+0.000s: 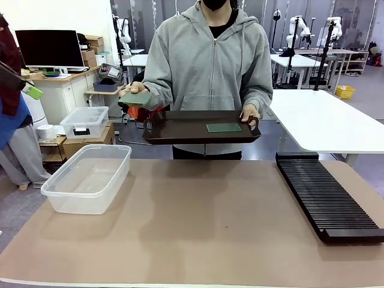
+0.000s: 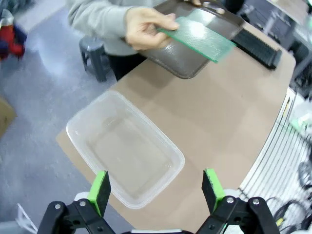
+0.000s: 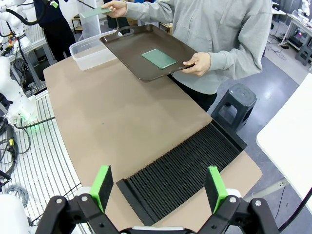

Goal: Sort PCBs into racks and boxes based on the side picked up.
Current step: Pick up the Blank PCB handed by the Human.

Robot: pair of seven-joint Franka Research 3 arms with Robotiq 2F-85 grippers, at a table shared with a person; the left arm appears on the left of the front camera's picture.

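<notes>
Rack: the black slotted rack [image 1: 327, 201] lies on the table at your right.
Box: the clear tub [image 1: 87, 177] stands empty at your left.
Tray: the person holds the brown tray [image 1: 180, 133] over the far edge.
Boards: one PCB [image 1: 224, 128] lies flat on the tray; the other PCB [image 2: 200, 38] is held out in the person's hand [image 2: 144, 27]. Expect them to be light, stiff, thin and slick, so pinch the free edge.
Grippers: your left gripper [image 2: 156, 187] and right gripper [image 3: 158, 186] stand wide apart, holding nothing.

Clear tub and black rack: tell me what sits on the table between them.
Nothing: in the front view the brown tabletop between the clear tub and the black rack is bare.
</notes>
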